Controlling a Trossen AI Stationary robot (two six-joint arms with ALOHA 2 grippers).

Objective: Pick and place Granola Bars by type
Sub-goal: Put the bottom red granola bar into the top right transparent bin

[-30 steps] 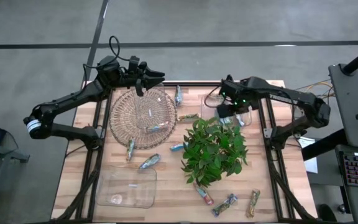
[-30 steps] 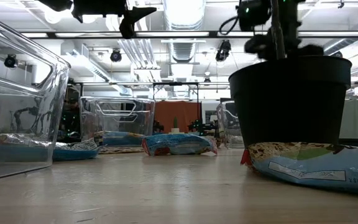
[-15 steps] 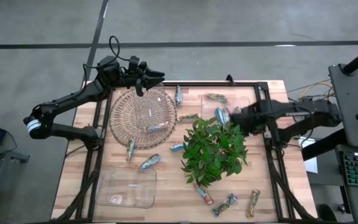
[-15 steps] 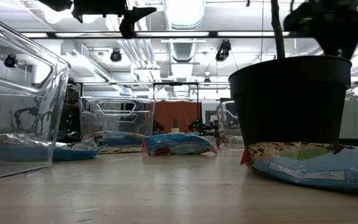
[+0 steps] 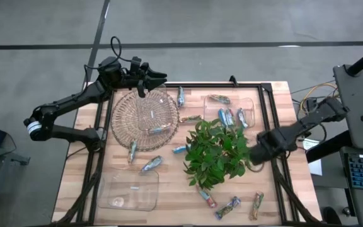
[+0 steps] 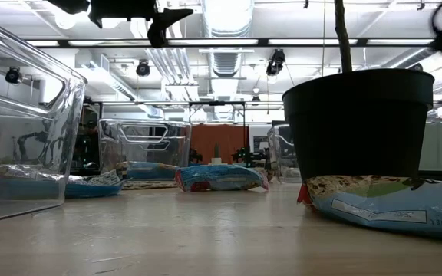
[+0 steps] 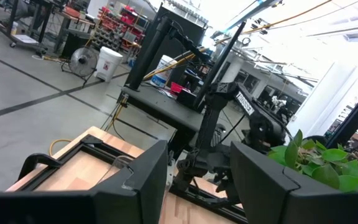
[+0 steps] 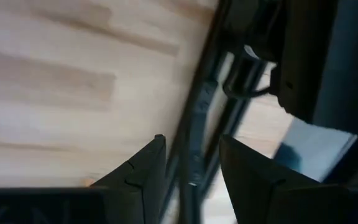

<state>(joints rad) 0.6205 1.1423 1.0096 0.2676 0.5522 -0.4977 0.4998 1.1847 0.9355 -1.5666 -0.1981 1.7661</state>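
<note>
Nearest the table's (image 5: 74, 183) front edge, three granola bars (image 5: 232, 205) lie loose beside an almost bare clear tray (image 5: 131, 189). Mid-table, the leafy plant (image 5: 216, 151) stands with more bars around it and one in the wire basket (image 5: 144, 116). The right gripper (image 5: 257, 154) hangs by the plant's right side, jaws spread, holding nothing. Farther back, several bars fill a second clear tray (image 5: 229, 110). The left gripper (image 5: 159, 77) hovers over the far edge, jaws spread and empty.

The plant's (image 5: 216, 151) leaves hide the table under them, and the right gripper's own body hides its tip from above. In the low view the pot (image 6: 359, 126) blocks everything behind it, and the left gripper (image 6: 162, 29) is cut off at the top edge. The bars (image 5: 230, 117) in the clear tray near the right arm are too small to tell by type.
</note>
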